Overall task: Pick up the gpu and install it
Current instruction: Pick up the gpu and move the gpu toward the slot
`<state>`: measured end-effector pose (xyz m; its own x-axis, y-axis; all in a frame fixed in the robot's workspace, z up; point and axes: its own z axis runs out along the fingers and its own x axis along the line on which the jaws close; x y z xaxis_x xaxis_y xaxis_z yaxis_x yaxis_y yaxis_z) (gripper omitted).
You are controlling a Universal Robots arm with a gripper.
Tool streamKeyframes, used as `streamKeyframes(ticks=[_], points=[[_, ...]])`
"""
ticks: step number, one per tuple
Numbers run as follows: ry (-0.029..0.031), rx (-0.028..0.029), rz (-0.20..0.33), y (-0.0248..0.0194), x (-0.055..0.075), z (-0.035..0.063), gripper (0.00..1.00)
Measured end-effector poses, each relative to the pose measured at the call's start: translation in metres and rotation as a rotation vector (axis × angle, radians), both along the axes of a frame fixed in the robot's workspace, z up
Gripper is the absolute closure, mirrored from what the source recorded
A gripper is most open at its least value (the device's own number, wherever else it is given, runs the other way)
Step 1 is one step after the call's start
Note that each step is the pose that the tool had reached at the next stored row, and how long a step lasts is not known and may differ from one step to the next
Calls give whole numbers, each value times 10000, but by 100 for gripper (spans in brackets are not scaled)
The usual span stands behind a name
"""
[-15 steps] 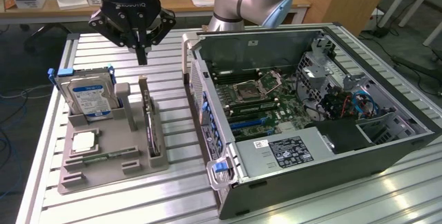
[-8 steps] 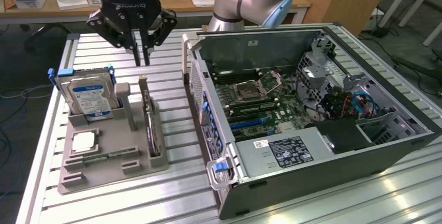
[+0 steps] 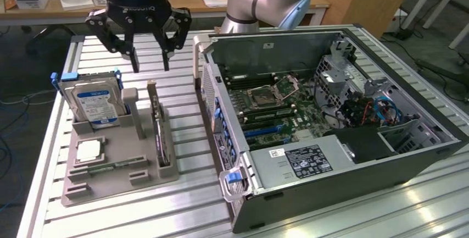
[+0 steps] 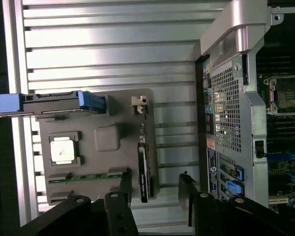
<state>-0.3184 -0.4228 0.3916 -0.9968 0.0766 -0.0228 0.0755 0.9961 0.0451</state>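
**A:** Where is the gripper [image 3: 151, 62], and does it hold anything?

**B:** In the exterior view it hangs over the far end of a grey holder tray [image 3: 102, 186] on a slatted metal table [image 3: 132, 219]. Its two black fingers [image 3: 135, 56] stand apart, released, with nothing between them.

**A:** And the gpu [image 3: 156, 122]?

**B:** It stands on its long edge in a slot along the tray's side nearest the computer case [image 3: 344, 186]. It is a thin dark card, below the fingers and clear of them.

**A:** What does the wrist view add?

**B:** It looks down past the fingers. There the gpu [image 4: 143, 172] appears edge-on as a dark strip. It lies within the gap between the two fingers, closer to one than the other. I can't judge the height between gripper and card from there; the exterior view shows that gap.

**A:** What else sits on the tray?

**B:** A silver hard drive [image 3: 91, 103] with a blue-white label stands upright, to the exterior view's left of the card. A square processor chip [image 3: 88, 150] lies flat and a narrow green memory stick [image 3: 110, 167] stands on its long edge nearer the front.

**A:** And the case?

**B:** It lies on its side, open. The exterior view looks in on the motherboard [image 3: 293, 111], facing up. The wrist view catches the perforated end panel and silver handle.
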Motion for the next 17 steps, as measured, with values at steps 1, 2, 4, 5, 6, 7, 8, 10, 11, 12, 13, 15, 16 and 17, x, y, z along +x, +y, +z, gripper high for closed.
streamKeyframes(ticks=[1, 2, 4, 5, 6, 7, 8, 10, 11, 12, 13, 15, 16, 17], points=[[1, 0, -1, -2, 0, 0, 47], [0, -1, -1, -2, 0, 0, 41], [1, -1, -1, -2, 0, 1, 41], [0, -1, 3, -2, 0, 0, 41], [0, 0, 41, -3, 0, 0, 41], [2, -2, 185, -3, 0, 0, 41], [2, -2, 352, -3, 0, 0, 41], [1, -1, 696, -3, 0, -4, 41], [2, -1, 856, -3, 0, -4, 41], [1, -2, 985, -4, -1, -5, 41], [-2, 1, 1084, -7, -1, -9, 41], [-1, 0, 1245, -13, -3, -14, 41], [-1, 0, 1316, -14, -6, -17, 41], [1, -1, 1388, -16, -8, -20, 41]])
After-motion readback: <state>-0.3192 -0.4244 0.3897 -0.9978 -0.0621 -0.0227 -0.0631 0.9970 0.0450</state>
